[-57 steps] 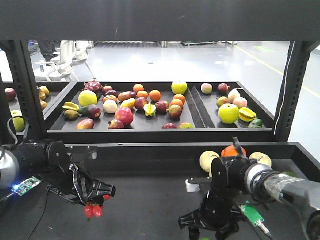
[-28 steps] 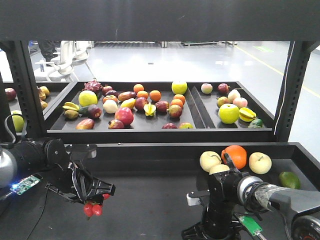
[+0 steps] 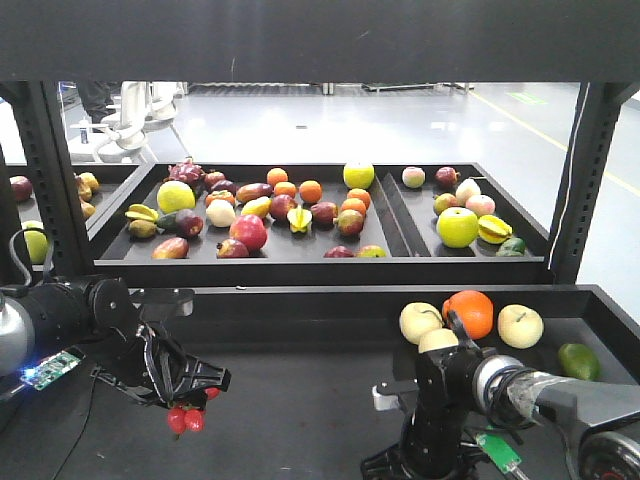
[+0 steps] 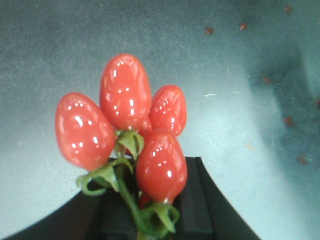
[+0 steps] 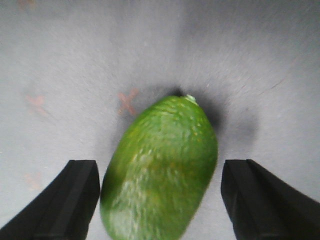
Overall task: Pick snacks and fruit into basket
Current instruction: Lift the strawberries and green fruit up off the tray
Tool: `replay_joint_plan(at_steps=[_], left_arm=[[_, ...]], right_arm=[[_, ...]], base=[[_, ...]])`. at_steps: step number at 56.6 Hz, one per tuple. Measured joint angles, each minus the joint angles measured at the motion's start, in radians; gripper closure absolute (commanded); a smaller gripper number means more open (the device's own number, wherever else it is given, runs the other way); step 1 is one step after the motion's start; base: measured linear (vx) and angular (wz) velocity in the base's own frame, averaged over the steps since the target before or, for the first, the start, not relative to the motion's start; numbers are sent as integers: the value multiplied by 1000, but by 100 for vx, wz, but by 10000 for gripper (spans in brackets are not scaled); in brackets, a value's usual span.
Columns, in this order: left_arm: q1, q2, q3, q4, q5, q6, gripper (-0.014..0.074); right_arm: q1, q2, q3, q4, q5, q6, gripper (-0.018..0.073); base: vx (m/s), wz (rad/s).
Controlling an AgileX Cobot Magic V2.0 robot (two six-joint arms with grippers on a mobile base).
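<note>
Two grasps: left claw (image 4: pixel 150 210) pinches tomatoes (image 4: pixel 127 130) by the stem, letting them hang; right claw (image 5: pixel 160 197) gapes astride green fruit (image 5: pixel 160 165).

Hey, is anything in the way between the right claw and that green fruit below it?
Nothing visible. The green oval fruit lies bare on the grey surface, between the open black fingers of the right claw, with nothing over it.

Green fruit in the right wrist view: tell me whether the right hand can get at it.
Probably yes: the green fruit lies bare between the right hand's open fingers, nothing covering it.
</note>
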Motion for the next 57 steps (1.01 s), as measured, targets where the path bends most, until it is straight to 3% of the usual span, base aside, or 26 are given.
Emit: replay_joint_plan(at_steps=[21, 30, 42, 57], left_arm=[[0, 0, 0, 0, 8, 0, 600], [0, 0, 0, 0, 15, 0, 600], [0, 0, 0, 0, 18, 0, 600], [0, 0, 0, 0, 23, 0, 600]], right_arm=[[-1, 23, -2, 75, -4, 59, -29], [-1, 58, -5, 81, 7, 52, 2], [-1, 58, -8, 59, 22, 47, 165], [-1, 56, -62, 18, 110, 46, 528]], base=[[0, 0], [0, 0], [0, 0], [0, 0]])
